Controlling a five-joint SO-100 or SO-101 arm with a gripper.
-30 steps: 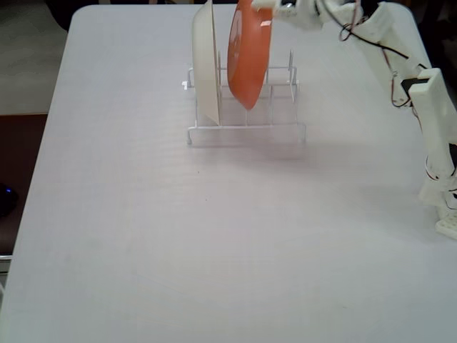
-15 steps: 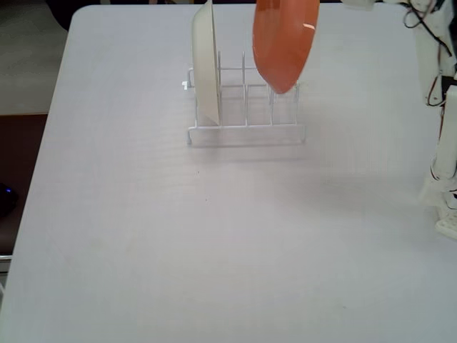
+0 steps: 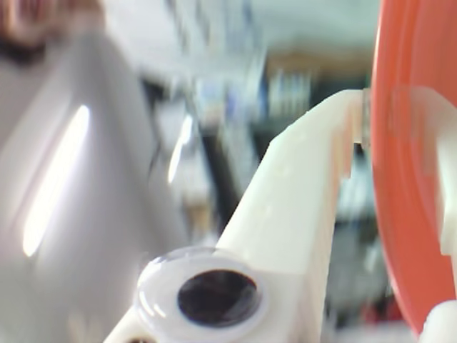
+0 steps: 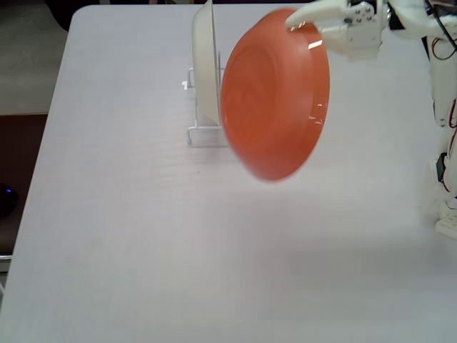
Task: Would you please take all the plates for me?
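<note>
Lifted clear of the rack (image 4: 207, 134) since before, the orange plate (image 4: 275, 103) hangs pinched in the gripper (image 4: 303, 23); next, set it down, then fetch the cream plate (image 4: 206, 57).

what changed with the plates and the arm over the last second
The orange plate, clamped at its rim by the gripper, was lifted out of the wire rack, swung right, then turned so its face shows in the fixed view and carried toward the camera, now hiding most of the rack. The cream-white plate stayed upright in its slot; the rack did not move.
</note>
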